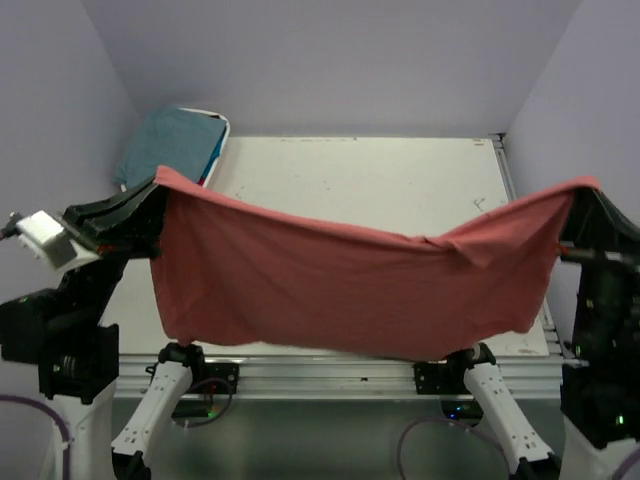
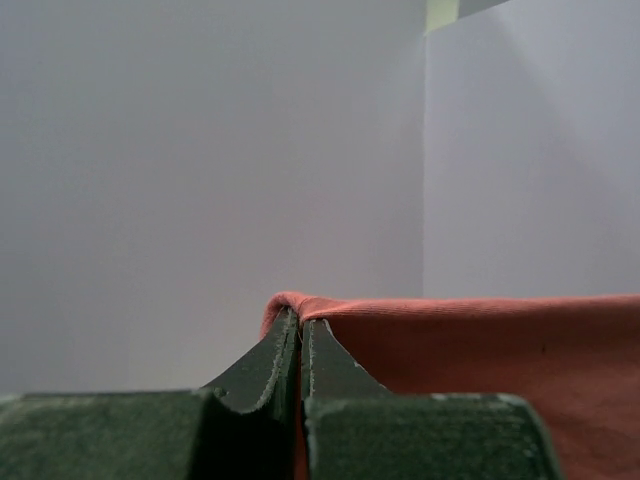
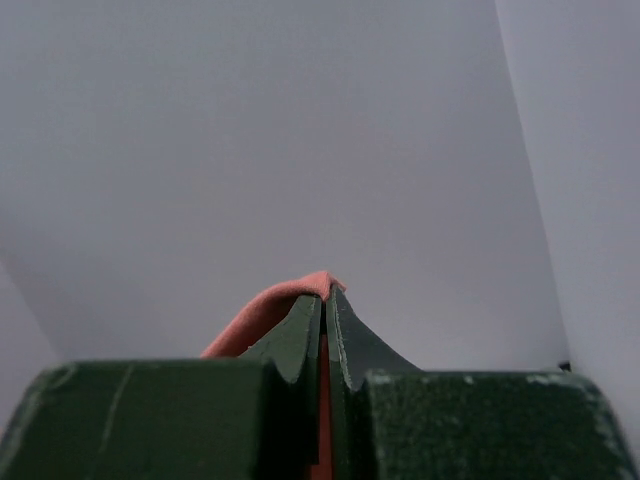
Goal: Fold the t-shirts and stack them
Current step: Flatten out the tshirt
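Observation:
A faded brick-red t-shirt (image 1: 340,285) hangs spread in the air above the table, stretched between both arms and sagging in the middle. My left gripper (image 1: 158,180) is shut on its upper left corner; in the left wrist view the red cloth (image 2: 470,340) is pinched at the fingertips of that gripper (image 2: 300,322). My right gripper (image 1: 588,188) is shut on the upper right corner, and the cloth (image 3: 262,312) curls over the tips of that gripper (image 3: 325,300). A muted teal t-shirt (image 1: 170,142) lies in the basket at the back left.
A white oval basket (image 1: 220,135) stands at the table's back left corner, with a bit of bright blue cloth (image 1: 213,158) at its edge. The white table (image 1: 370,180) shows behind the hanging shirt. Lilac walls close in on three sides.

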Controlling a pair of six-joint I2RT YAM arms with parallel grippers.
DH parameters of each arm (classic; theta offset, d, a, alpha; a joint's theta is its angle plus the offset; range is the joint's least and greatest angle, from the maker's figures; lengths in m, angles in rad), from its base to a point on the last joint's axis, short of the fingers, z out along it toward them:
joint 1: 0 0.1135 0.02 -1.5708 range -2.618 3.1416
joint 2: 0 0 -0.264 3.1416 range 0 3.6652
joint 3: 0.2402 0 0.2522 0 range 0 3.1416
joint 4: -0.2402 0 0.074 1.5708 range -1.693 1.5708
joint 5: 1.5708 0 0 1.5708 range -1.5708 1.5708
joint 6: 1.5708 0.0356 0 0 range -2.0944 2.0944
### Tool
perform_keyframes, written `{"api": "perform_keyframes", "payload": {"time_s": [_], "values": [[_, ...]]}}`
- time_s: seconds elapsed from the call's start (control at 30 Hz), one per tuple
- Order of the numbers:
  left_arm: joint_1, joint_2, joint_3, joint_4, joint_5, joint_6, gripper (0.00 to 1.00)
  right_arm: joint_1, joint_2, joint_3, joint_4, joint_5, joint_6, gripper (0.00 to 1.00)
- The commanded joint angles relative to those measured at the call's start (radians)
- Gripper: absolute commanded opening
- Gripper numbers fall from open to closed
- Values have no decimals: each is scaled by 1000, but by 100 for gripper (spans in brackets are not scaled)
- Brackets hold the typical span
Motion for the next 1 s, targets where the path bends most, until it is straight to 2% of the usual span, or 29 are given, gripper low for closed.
{"api": "perform_keyframes", "payload": {"time_s": [0.0, 0.13, 0.23, 0.43, 0.53, 0.77, 0.97], "values": [[48, 181, -69, -26, -90, -58, 0, -4, 333, 58, -160, 157, 3, 0], [46, 357, -201, 31, -210, -93, 0, -4, 605, 163, -264, 223, 5, 0], [45, 497, -250, 84, -288, -121, 0, -4, 777, 186, -275, 310, 2, 0], [16, 724, -272, 138, -420, -150, 0, -4, 1037, 219, -258, 375, -6, 0], [6, 838, -269, 175, -456, -181, 0, -5, 1243, 267, -226, 370, -7, 0], [0, 1097, -234, 267, -500, -210, 0, -7, 1548, 405, -117, 303, 8, 0], [2, 1301, -91, 299, -511, -183, 0, -7, 1736, 586, -56, 260, 17, 0]]}}
